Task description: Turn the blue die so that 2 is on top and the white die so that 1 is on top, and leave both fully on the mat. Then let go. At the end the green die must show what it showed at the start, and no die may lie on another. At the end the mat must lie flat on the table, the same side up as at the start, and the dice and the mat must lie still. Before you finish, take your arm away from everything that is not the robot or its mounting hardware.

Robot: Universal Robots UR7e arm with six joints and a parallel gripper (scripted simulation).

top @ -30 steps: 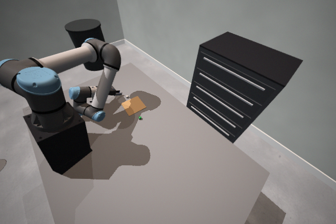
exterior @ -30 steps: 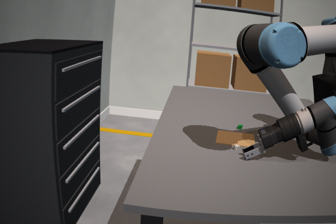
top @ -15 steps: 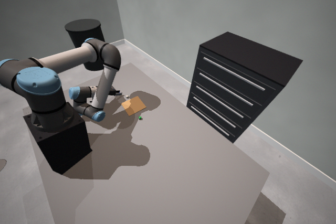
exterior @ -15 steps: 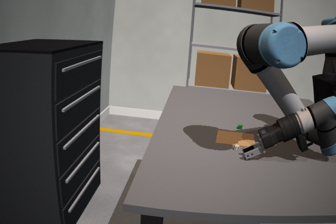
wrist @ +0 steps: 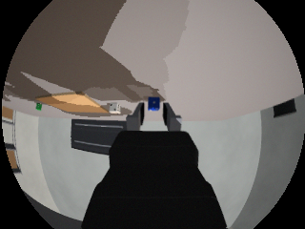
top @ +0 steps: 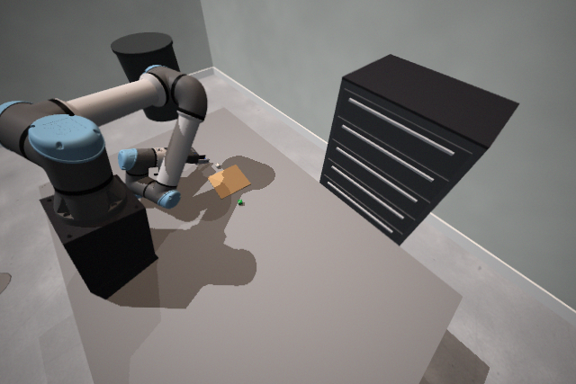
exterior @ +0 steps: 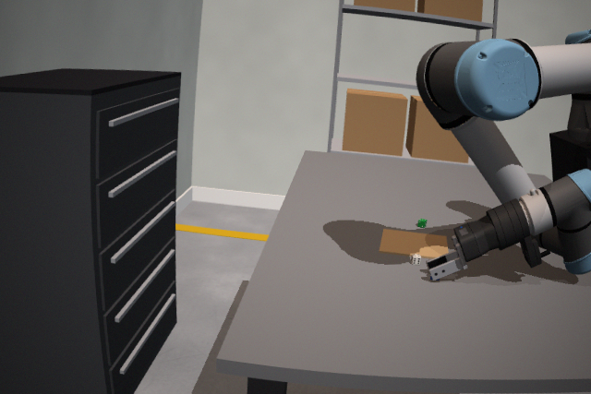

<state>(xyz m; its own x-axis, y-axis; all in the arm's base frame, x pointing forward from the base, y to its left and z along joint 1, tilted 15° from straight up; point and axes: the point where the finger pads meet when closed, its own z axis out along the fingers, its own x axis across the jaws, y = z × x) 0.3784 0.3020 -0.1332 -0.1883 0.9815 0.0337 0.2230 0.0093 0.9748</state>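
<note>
My gripper [top: 206, 159] [exterior: 429, 271] [wrist: 153, 109] is open, tilted low over the table. The blue die [wrist: 153, 103] is at the fingertips, with a gap to each finger in the wrist view; one pip seems to show on the face toward the camera. The top and exterior views mostly hide it. The white die [top: 217, 165] [exterior: 416, 259] [wrist: 114, 108] lies on the table beside the mat's edge, off the mat; several pips show on its side in the exterior view. The orange mat [top: 230, 180] [exterior: 405, 243] [wrist: 76, 102] lies flat. The green die [top: 240, 201] [exterior: 421, 223] [wrist: 39, 106] lies off the mat's opposite side.
The grey table [top: 302, 277] [exterior: 333, 313] carries the arm's black base [top: 112, 249] near one edge. A dark drawer cabinet [top: 395, 147] [exterior: 47, 189] stands beyond the table. A black bin [top: 144, 54] and a shelf with boxes [exterior: 374, 123] stand farther off.
</note>
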